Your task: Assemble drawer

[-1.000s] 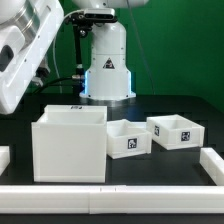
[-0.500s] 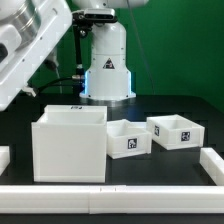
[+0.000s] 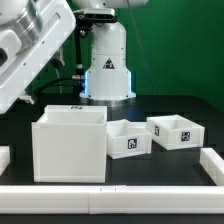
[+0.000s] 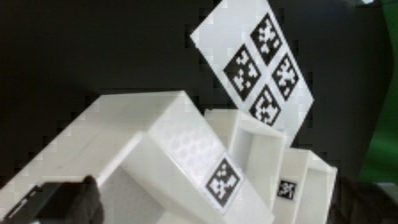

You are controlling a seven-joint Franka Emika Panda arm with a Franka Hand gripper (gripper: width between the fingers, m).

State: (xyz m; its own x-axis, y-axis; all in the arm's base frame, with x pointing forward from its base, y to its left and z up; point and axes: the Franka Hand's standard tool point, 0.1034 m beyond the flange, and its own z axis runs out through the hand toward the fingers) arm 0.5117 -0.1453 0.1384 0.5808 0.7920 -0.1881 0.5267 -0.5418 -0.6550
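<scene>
Swinging over the last second, the arm point(image 3: 35, 45) has tilted but hardly shifted at the exterior view's left, while the drawer parts lie where they were. Its gripper point(image 4: 68, 203) shows as two dark fingers in the wrist view's bottom corners, wide apart; nothing appears to be held.

Nearest, a long white border bar point(image 3: 110, 195) runs along the desk's near edge. Just behind it stands the cube-shaped shell point(image 3: 68, 150), toward the exterior view's left. Beside it sits the nearer tray point(image 3: 128, 138), then the farther tray point(image 3: 176, 130), all well apart from the gripper. Beyond is the robot base point(image 3: 108, 70); the wrist view also catches the marker board point(image 4: 258, 60).

These parts look like stiff, hollow, light plastic with smooth, likely slippery faces. The shell seems too broad to span; a thin wall at the rim is the better hold.
</scene>
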